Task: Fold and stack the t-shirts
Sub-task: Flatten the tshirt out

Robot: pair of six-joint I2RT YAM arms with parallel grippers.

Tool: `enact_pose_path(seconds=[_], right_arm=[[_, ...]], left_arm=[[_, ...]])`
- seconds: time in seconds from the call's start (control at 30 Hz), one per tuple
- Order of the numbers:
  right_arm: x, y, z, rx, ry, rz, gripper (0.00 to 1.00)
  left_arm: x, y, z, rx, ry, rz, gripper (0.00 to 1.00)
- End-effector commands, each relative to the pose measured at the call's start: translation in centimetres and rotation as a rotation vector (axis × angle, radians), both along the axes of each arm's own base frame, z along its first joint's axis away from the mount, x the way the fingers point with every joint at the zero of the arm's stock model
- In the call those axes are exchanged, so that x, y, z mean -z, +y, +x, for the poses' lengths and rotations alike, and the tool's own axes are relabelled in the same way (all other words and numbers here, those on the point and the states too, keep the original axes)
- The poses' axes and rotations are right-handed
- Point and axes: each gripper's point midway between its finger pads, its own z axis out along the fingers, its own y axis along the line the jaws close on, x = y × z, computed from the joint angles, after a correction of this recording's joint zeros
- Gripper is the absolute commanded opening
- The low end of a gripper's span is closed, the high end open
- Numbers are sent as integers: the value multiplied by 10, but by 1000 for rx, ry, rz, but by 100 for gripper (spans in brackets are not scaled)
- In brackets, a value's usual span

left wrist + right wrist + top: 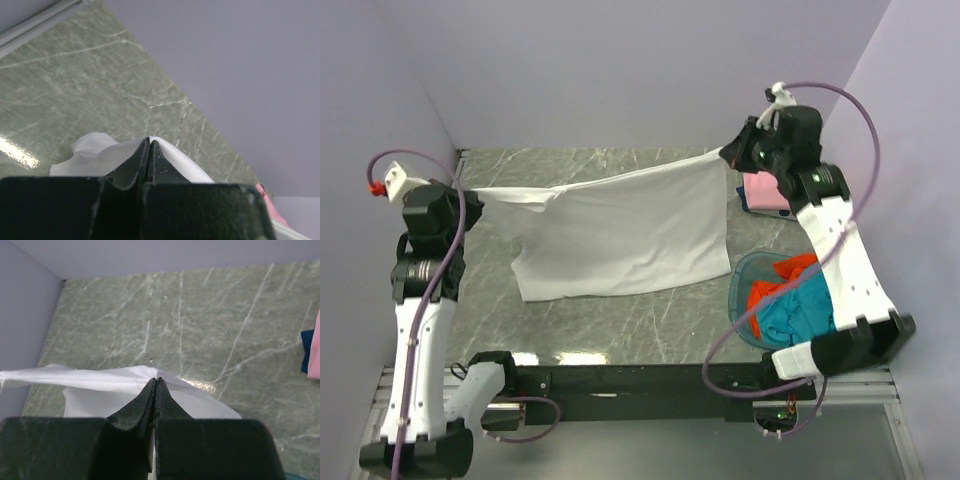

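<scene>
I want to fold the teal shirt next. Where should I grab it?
Grab a bunched fold on top of the teal shirt, coming straight down from above. It lies crumpled in the basket, whose wall blocks the sides, and the orange shirt lies right against it.

Left claw (149, 142) fingers pressed together, pinching a fold of the white t-shirt (95, 152) right at the tips. Cloth bunches to the left of the fingers and runs off behind them to the right. Green marbled desk (75, 85) below, plain wall (240, 60) upper right. Sliver of pink t-shirt (270, 207) at the lower right edge.
</scene>
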Motion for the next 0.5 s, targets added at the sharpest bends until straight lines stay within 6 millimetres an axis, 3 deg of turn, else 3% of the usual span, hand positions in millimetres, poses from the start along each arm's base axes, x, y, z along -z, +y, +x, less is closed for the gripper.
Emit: enact_pose_path(seconds=[0.0, 0.03, 0.07, 0.13, 0.17, 0.23, 0.27, 0.37, 0.47], right_arm=[[-18, 4, -29, -54, -116, 27, 0], [-7, 4, -36, -63, -99, 28, 0], [20, 2, -50, -69, -40, 18, 1], [55, -3, -66, -73, 37, -26, 2], [93, -9, -85, -78, 130, -64, 2], [130, -18, -103, -61, 222, -103, 6], [164, -24, -119, -54, 318, -133, 7], [211, -29, -144, -62, 462, -161, 13], [232, -25, -148, -74, 504, -136, 16]], left_arm=[[-18, 6, -10, -25, -113, 36, 0], [-7, 6, -13, -33, -85, 20, 0], [10, 7, -17, -46, -50, 8, 0], [33, 8, -23, -76, 8, -35, 0], [55, 9, -29, -91, 71, -50, 0], [83, 9, -36, -109, 126, -72, 0], [90, 9, -41, -117, 142, -80, 0], [114, 10, -48, -137, 188, -98, 0], [133, 7, -49, -124, 227, -105, 0]])
